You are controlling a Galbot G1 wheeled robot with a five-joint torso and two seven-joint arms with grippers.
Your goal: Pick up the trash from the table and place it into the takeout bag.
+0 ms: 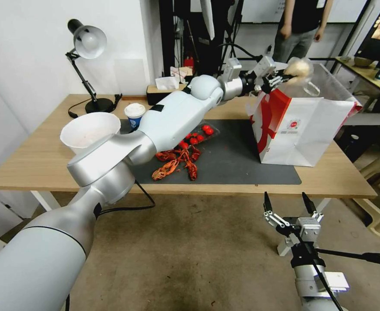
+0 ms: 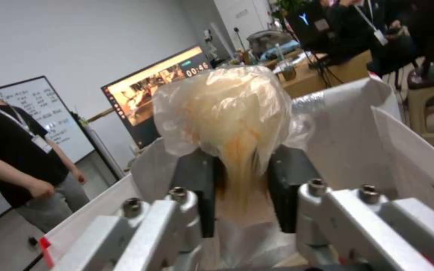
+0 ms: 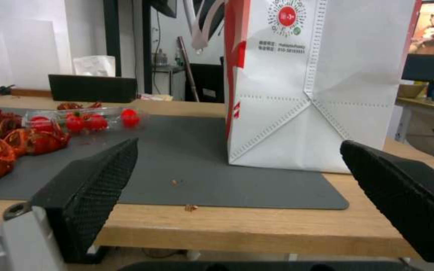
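My left gripper (image 1: 280,79) reaches across the table (image 1: 34,160) and is shut on a crumpled clear plastic bag with something beige in it, held just above the open top of the takeout bag (image 1: 302,129). In the left wrist view the black fingers (image 2: 197,188) pinch that plastic bag over the takeout bag's white inner wall (image 2: 347,143). A blue-and-white lidded paper cup (image 1: 134,114) and a pale shallow bowl (image 1: 90,131) stand at the table's left, partly behind my arm. My right gripper (image 1: 287,203) hangs open below the table's front edge, facing the bag (image 3: 317,86).
Red crayfish (image 1: 177,162) and a clear tray of tomatoes (image 1: 198,134) lie on the dark grey mat (image 1: 242,164). A desk lamp (image 1: 86,65) and a tissue box (image 1: 164,88) stand at the back. A second table (image 1: 371,77) is at the far right.
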